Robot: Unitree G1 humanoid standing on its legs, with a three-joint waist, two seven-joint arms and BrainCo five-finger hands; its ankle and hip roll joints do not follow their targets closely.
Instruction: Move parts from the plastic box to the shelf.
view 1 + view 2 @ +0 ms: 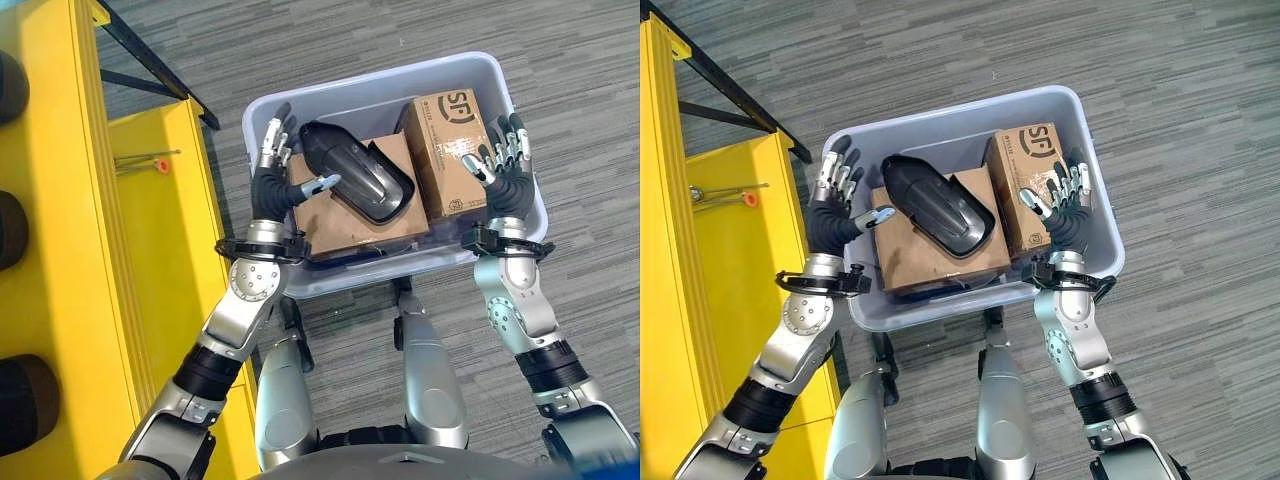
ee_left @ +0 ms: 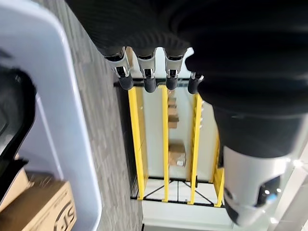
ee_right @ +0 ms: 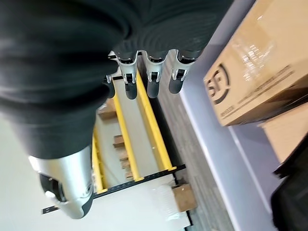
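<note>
left eye view shows the black moulded part [image 1: 358, 178] lying loose and slantwise on the flat cardboard box [image 1: 345, 215] inside the plastic box [image 1: 375, 85], with a taller cardboard box [image 1: 452, 150] standing just beside it on the robot's right. the left hand [image 1: 275, 165] sits at the plastic box's left wall, fingers straight and spread, thumb pointing inward near the black part, holding nothing. the right hand [image 1: 503, 160] is likewise open at the right wall, fingers beside the taller box. the yellow shelf [image 1: 150, 200] stands to the robot's left. judging from this, the risks are the black part sliding off its box if nudged, a hand catching the rim, or the tall box tipping under a sideways push.
</note>
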